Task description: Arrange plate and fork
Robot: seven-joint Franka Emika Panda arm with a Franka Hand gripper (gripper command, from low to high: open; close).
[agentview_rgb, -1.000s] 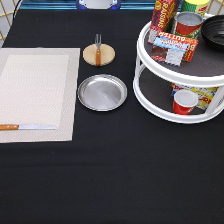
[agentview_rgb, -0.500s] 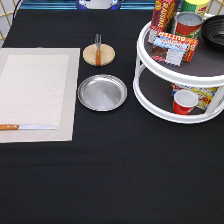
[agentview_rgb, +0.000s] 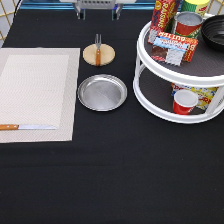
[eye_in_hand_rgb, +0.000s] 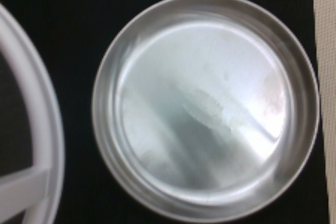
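only the gripper has moved since the earlier frames | gripper at top of exterior view, fingers open | plate [agentview_rgb: 102,92] centre frame, beside placemat [agentview_rgb: 37,92] | fork [agentview_rgb: 98,48] on wooden disc [agentview_rgb: 98,54] above plate

plate [agentview_rgb: 102,92] boxed in: placemat [agentview_rgb: 37,95] left, white turntable rack [agentview_rgb: 150,102] right, wooden disc [agentview_rgb: 98,54] above; gripper seen at top of exterior view.
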